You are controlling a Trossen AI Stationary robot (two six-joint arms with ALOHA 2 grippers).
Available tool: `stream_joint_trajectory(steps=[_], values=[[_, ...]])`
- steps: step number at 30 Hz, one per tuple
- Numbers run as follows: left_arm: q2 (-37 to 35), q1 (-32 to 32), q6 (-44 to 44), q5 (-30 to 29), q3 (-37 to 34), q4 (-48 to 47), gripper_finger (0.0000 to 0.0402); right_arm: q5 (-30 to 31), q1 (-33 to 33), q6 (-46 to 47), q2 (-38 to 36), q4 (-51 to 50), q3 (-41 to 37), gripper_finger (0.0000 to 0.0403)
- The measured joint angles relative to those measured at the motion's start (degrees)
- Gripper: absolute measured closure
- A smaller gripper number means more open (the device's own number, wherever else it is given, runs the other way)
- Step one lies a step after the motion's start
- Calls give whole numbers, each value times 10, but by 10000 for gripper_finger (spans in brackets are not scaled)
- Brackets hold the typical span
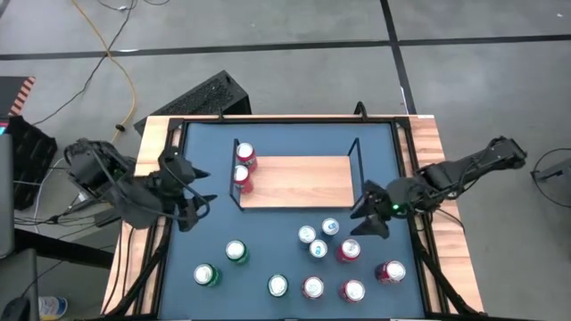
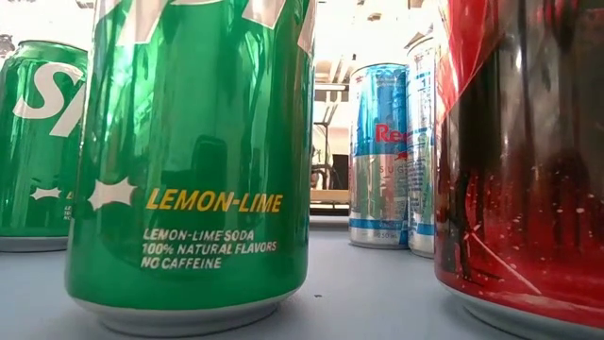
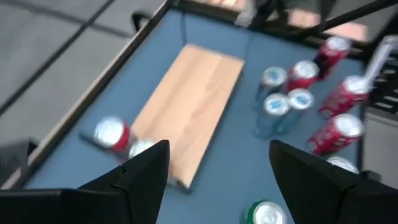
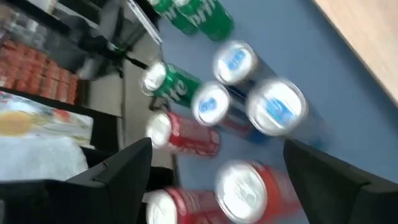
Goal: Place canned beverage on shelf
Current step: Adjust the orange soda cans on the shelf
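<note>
The shelf (image 1: 299, 181), a light-wood board with black wire end frames, lies on the blue tabletop; in the left wrist view the shelf (image 3: 193, 106) is ahead of my fingers. Two red cans (image 1: 244, 166) stand upright at its left end. Loose cans stand near the front edge: three slim blue ones (image 1: 318, 237), several red (image 1: 348, 251) and three green (image 1: 235, 252). My left gripper (image 1: 201, 198) hangs open left of the shelf, holding nothing. My right gripper (image 1: 370, 214) is open off the shelf's right front corner, above the blue and red cans (image 4: 245, 190).
A raised wooden rim (image 1: 428, 152) and black frame border the tabletop. The low view is filled by a green can (image 2: 189, 161) and a red can (image 2: 524, 151) close to the camera, with blue cans (image 2: 379, 156) behind. Bare blue surface lies between the shelf and the green cans.
</note>
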Motion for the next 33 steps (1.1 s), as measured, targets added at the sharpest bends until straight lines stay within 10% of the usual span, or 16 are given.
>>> stream_joint_trajectory(steps=[14,20,33], values=[[-293,-3,-232,-1,-558,271,141,76,81,92,-27,-304,-1,56],[-347,26,-245,-79,-658,281,177,90,81,110,-24,-302,-1,56],[-358,97,-195,-101,-753,328,393,110,81,116,-24,-301,-1,56]])
